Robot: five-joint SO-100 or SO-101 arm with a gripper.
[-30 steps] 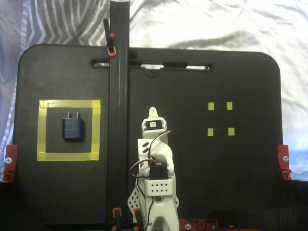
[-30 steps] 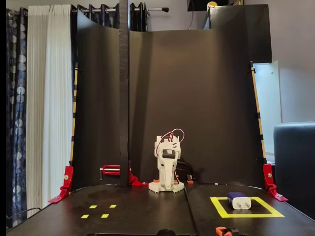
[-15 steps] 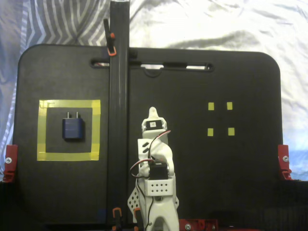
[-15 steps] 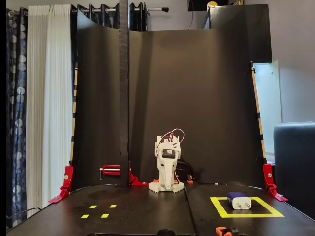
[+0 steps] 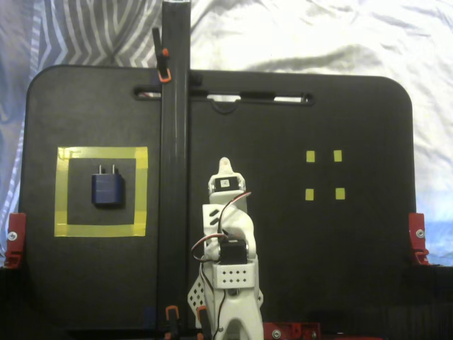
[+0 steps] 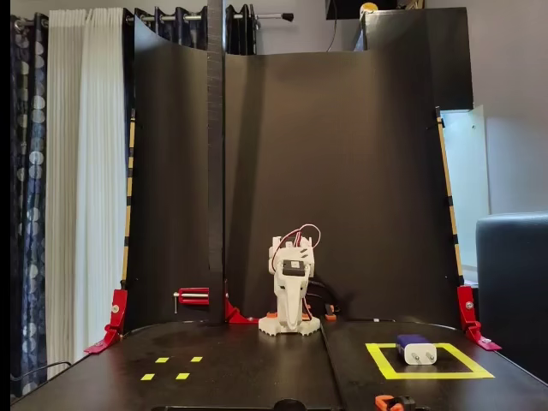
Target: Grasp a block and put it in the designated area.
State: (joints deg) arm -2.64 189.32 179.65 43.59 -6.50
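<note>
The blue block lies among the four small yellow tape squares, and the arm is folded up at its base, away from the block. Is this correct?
Not quite. The blue block lies inside the large yellow tape square, not among the four small yellow tape squares; both fixed views show this. The rest holds: the arm is folded up at its base, away from the block.

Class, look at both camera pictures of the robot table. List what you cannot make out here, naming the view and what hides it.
- Gripper: folded over the arm in both fixed views; jaws open or shut cannot be told, too small.
- Arm base: cut off by the bottom edge in the top-down fixed view.
- Block inside the yellow square: its prongs are seen too end-on to show their length in the front fixed view.
</note>
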